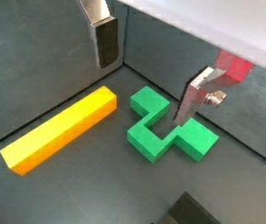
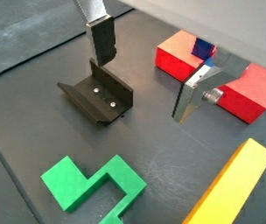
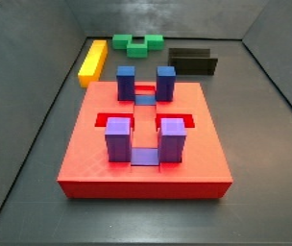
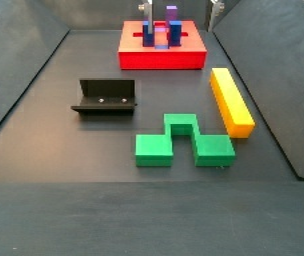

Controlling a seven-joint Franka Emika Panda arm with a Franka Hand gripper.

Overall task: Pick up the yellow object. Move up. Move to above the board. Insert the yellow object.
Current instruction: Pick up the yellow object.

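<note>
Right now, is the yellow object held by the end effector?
No, the yellow object lies on the floor, apart from the open end effector.

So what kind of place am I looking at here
Probably a robot test enclosure, not a home or workshop: a dark walled floor holds only bright pieces, a yellow object, a red board and a bolted fixture. The hand hangs open above the floor, holding nothing.

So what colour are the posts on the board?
Blue posts and purple posts on the red board; clearest in a side view.
</note>
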